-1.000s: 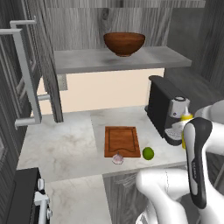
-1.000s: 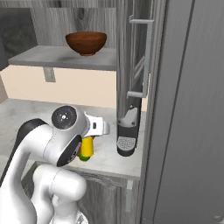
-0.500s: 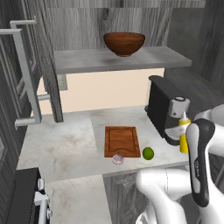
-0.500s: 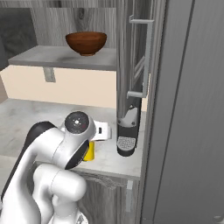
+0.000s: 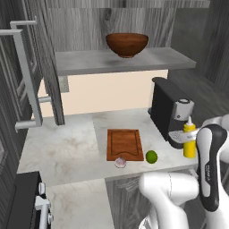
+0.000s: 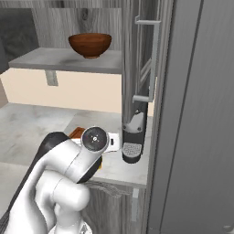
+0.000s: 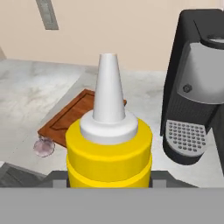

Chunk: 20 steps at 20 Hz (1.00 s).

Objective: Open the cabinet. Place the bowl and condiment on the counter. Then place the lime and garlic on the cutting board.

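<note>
— While the cabinet (image 5: pixel 27 89) stands with its doors swung wide, where's the bowl (image 5: pixel 127 44)?
— On the grey inner shelf (image 5: pixel 147 62), near the middle, upright.

— And the condiment (image 7: pixel 109 144)?
— Held upright above the right end of the tabletop (image 5: pixel 62 147), close to its front edge, just in front of the black coffee machine (image 5: pixel 170 109). In the hand view it sits close to the camera, nozzle pointing up.

— Is the tool (image 7: pixel 109 177) gripping it?
— The bottle's body sits squarely between the two fingertips, a dark pad (image 7: pixel 56 176) showing at each side of it. The jaws are part-way apart, about the bottle's width. The pads press on it.

— The rest?
— The cutting board (image 5: pixel 125 143) lies mid-tabletop, bare. The garlic (image 5: pixel 120 162) is at the board's front edge, touching or just overlapping it. The lime (image 5: pixel 151 156) sits on the stone beside the board's front right corner, between board and bottle.
</note>
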Available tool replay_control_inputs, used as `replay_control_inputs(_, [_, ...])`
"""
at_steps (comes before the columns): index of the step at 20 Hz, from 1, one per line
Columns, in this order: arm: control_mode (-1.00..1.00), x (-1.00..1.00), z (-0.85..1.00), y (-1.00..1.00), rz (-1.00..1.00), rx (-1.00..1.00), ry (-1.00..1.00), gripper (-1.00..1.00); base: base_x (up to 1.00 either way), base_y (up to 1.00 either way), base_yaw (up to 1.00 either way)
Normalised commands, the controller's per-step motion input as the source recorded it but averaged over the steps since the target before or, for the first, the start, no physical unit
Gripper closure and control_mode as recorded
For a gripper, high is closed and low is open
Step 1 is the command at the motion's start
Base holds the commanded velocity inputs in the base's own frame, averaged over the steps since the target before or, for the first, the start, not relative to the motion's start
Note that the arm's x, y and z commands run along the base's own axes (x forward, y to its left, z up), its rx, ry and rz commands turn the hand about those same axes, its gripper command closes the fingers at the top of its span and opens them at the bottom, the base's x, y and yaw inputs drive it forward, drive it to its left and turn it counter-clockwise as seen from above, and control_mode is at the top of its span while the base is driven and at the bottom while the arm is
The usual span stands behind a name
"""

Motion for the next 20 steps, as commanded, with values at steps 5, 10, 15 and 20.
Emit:
replay_control_inputs(5, [-1.00, 0.00, -0.55, 0.21, 0.00, 0.00, -0.25, 1.00, 0.00, 0.00, 0.00])
replay_control_inputs(10, [-1.00, 0.00, -0.53, 0.36, -0.02, 0.00, -0.24, 1.00, 0.00, 0.00, 0.00])
replay_control_inputs(15, [-1.00, 0.00, -0.49, 0.31, -0.03, 0.00, -0.21, 1.00, 0.00, 0.00, 0.00])
replay_control_inputs(20, [-1.00, 0.00, -0.45, 0.26, -0.07, 0.00, -0.16, 1.00, 0.00, 0.00, 0.00])
